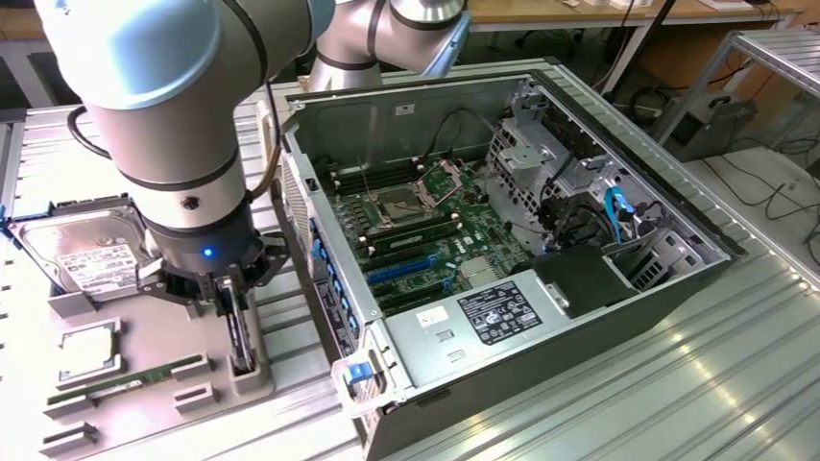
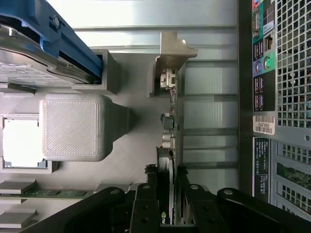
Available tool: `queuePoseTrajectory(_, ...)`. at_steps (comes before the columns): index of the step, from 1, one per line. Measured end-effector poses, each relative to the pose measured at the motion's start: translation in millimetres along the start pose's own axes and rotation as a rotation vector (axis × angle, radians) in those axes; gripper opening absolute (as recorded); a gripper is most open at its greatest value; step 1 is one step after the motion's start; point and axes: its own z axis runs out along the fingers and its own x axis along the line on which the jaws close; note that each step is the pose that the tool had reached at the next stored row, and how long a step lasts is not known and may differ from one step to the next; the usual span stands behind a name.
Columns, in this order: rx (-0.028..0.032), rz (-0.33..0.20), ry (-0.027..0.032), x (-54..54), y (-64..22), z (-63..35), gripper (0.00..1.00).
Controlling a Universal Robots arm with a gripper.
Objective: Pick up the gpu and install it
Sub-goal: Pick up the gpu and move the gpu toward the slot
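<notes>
On the table, exterior view's left: a grey holder tray (image 1: 244,379) lies on the ribbed metal table (image 1: 666,384), just beside an open computer case (image 1: 615,317).
Arm: the grey arm (image 1: 167,125) reaches straight down over the tray.
Tool: the tool (image 1: 229,303) sits low over the tray slot nearest the case, its black fingers astride the gpu.
Gpu: the gpu (image 1: 240,341) stands on its long edge in that slot, thin and dark.
Other parts on the tray: a hard drive (image 1: 80,257) is propped at the far end. A processor chip (image 1: 75,351) lies flat nearer, with a green RAM stick (image 1: 129,379) in a slot alongside. All three are apart from the tool.
Case: it lies on its side with the panel off, and the motherboard (image 1: 410,230) faces up.

Wrist view
Gpu: the gpu (image 2: 170,121) is seen edge-on, with small connectors along it. Its silver bracket (image 2: 172,51) is at the end away from the tool, against a grey post of the tray.
Tool: the tool (image 2: 166,170) is clenched on the gpu, one finger (image 2: 146,204) pressed to each flat side.
Lift: I cannot tell whether the card has left its slot.
Case rear: the port panel and perforated grille (image 2: 291,73) run alongside the gpu, a strip of table between them.
Tray block: a grey printed block (image 2: 73,128) stands between the gpu and the processor chip.
</notes>
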Motion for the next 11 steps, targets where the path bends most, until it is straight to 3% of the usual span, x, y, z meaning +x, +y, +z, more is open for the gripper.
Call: queuePoseTrajectory(11,0.0004,-0.002,0.0002,-2.8,-0.2,-1.8,0.26)
